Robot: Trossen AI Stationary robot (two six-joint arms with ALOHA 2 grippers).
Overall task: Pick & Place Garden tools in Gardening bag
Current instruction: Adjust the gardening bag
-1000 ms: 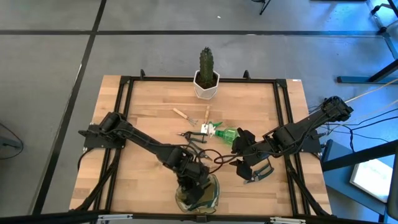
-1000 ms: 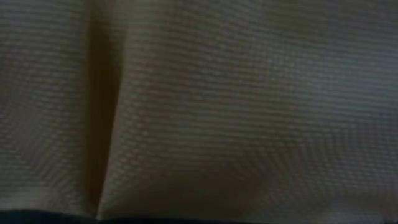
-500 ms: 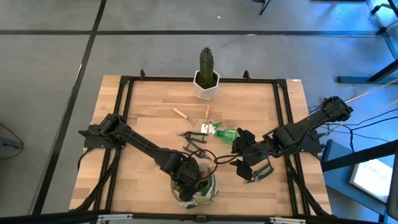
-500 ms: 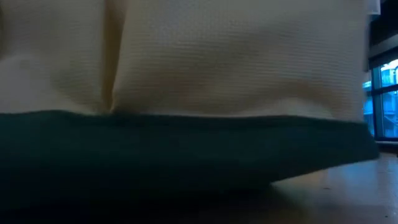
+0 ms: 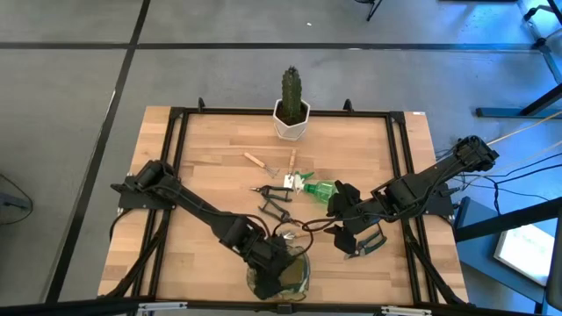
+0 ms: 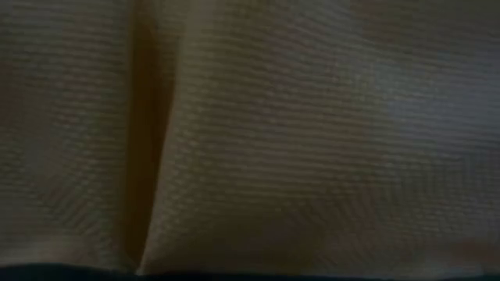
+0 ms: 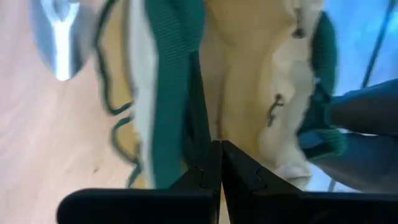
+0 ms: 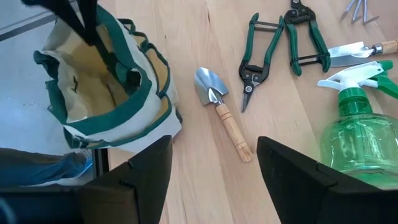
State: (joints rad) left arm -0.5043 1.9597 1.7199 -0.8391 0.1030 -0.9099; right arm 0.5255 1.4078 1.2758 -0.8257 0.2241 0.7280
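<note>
The olive-green and tan gardening bag [image 5: 294, 276] stands on its base at the table's near edge. Its tan wall [image 6: 250, 140] fills the low view. My left gripper [image 5: 270, 260] is shut at its top rim. My right gripper [image 8: 214, 186] is open and empty, above the table to the right of the bag. On the table lie a wooden-handled trowel [image 8: 221, 109], two green-handled shears [image 8: 261, 56], the green sprayer [image 8: 357, 124] and a wooden-handled fork [image 5: 259, 161]. My left gripper [image 7: 219, 144] is shut at the bag's top rim, with the green trim band [image 7: 177, 106] right beside its fingers. The fingers come from above, slanting down from the table's left. They hide what lies between them. The bag's base is on the table.
A green cactus in a white pot [image 5: 291, 110] stands at the middle of the far edge. A second wooden-handled tool [image 8: 360, 50] lies beside the sprayer. A black frame [image 5: 176, 132] runs around the tabletop. Bare wood [image 5: 211, 149] shows at the table's left side.
My left gripper is almost where it was a second ago, with the bag. Half a second ago the low view showed the bag's dark lower band and the table under it. Now its tan wall fills that view again. My right gripper has kept still.
</note>
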